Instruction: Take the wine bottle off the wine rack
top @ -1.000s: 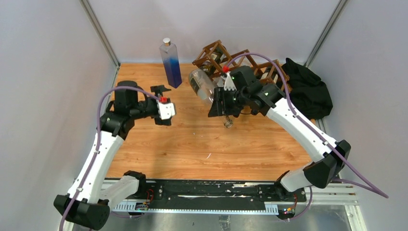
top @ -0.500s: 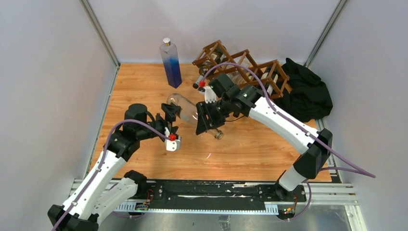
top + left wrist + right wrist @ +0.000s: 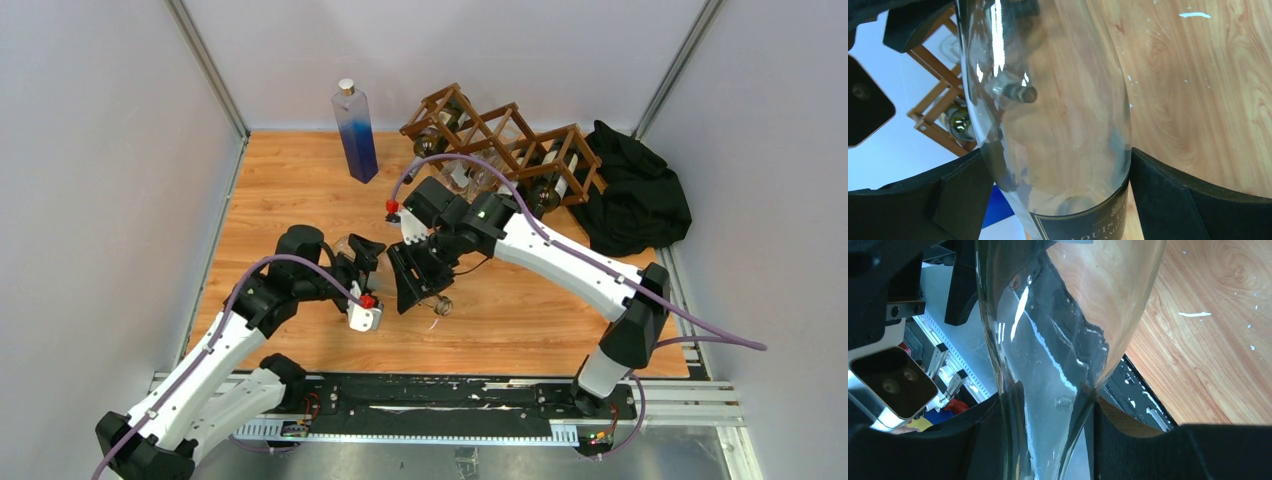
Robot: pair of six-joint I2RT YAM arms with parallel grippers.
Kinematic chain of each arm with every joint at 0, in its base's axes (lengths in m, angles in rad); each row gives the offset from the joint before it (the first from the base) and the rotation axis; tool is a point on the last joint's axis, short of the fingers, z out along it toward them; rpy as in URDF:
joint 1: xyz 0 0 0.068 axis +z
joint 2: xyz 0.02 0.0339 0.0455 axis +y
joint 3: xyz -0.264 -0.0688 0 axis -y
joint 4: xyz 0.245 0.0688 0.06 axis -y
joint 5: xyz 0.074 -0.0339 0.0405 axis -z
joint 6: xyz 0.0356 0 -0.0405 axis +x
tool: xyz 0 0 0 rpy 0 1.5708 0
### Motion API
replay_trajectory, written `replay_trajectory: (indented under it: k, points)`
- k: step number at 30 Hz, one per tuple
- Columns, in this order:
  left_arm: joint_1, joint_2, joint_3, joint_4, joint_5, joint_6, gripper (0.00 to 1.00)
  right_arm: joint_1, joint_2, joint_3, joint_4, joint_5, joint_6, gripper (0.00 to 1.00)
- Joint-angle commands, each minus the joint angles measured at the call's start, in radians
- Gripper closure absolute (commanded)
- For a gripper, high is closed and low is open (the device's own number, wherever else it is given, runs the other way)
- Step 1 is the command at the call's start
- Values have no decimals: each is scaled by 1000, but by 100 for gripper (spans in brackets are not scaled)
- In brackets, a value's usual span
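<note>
The clear wine bottle (image 3: 1048,100) is off the brown wooden wine rack (image 3: 500,135) and hangs tilted over the middle of the table, its mouth end (image 3: 441,303) pointing at the near edge. My right gripper (image 3: 415,278) is shut on the bottle's narrowing shoulder (image 3: 1048,340), one finger on each side. My left gripper (image 3: 362,256) is open at full width. The bottle's wide body, just above a dark label (image 3: 1083,225), fills the gap between its fingers (image 3: 963,195). In the left wrist view the rack (image 3: 930,95) shows behind the glass.
A tall blue square bottle (image 3: 355,135) stands at the back left. Other bottles (image 3: 545,190) lie in the rack. A black cloth heap (image 3: 635,190) sits at the back right. The black rail (image 3: 430,395) runs along the near edge.
My right arm carried the bottle from the rack toward the front left. My left arm swung in from the left, and its open jaws now straddle the bottle's body.
</note>
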Motion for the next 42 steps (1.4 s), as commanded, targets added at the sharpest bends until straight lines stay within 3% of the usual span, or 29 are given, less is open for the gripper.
replay_trajectory:
  k: [1, 5, 10, 12, 13, 15, 17, 19, 21, 35, 42]
  points:
    - [-26, 2, -12, -7, -23, 27, 0, 42, 22, 127, 75, -80, -64, 100]
    - [-26, 23, 12, -9, -42, -6, 3, 60, 49, 164, 64, -74, -83, 100]
    - [-26, 51, 42, -7, -36, -52, 29, 61, 49, 157, 76, -71, -91, 100]
    - [-26, 51, 41, -7, -27, -46, 44, 59, 50, 166, 76, -61, -100, 99]
    - [-26, 52, 39, -8, -26, -40, 54, 55, 47, 172, 71, -47, -104, 89]
    - [-26, 49, 39, -5, -31, -33, 82, 37, 29, 178, 68, -26, -112, 56]
    - [-26, 40, 32, 32, -49, -66, 100, 8, 2, 172, 77, 0, -109, 30]
    - [-26, 20, 11, 124, -67, -150, 100, -28, -30, 156, 99, 2, -100, 14]
    - [-26, 3, -6, 214, -80, -260, 100, -62, -65, 130, 137, 1, -88, 9]
    - [-26, 25, 80, 448, -180, -897, 100, -319, -306, 1, 339, 51, 25, 3]
    - [-23, 69, 202, 473, -207, -1209, 100, -343, -403, -124, 444, 54, 29, 2]
